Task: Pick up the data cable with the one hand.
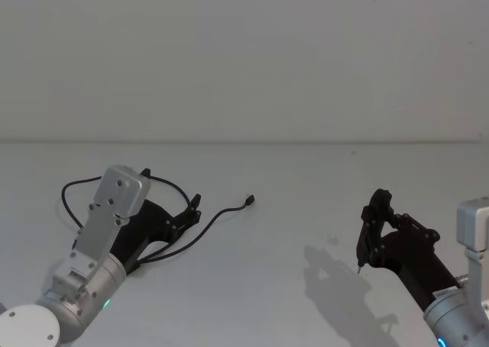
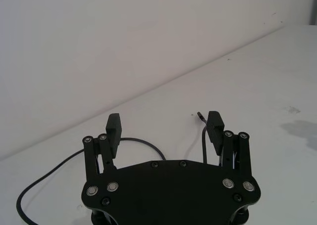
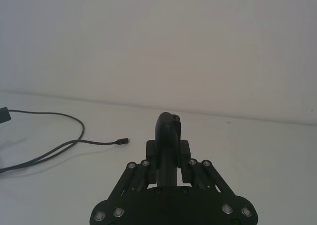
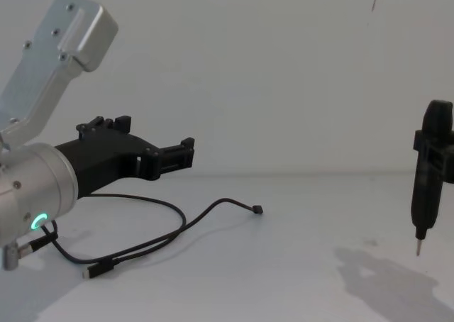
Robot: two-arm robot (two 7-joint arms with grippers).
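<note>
The left gripper, jaws spread wide, is hovering just above the cable, probably lining up to straddle it. Well apart from the cable, the right gripper is pinching a slim tool.

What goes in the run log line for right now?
left end effector: open, above cable, not gripping | right end effector: parked right, shut on tool | cable: lying on table

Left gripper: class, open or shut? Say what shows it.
Open: the left gripper's fingers stand wide apart above the cable, gripping nothing. Apart, the right gripper clamps a stylus.
</note>
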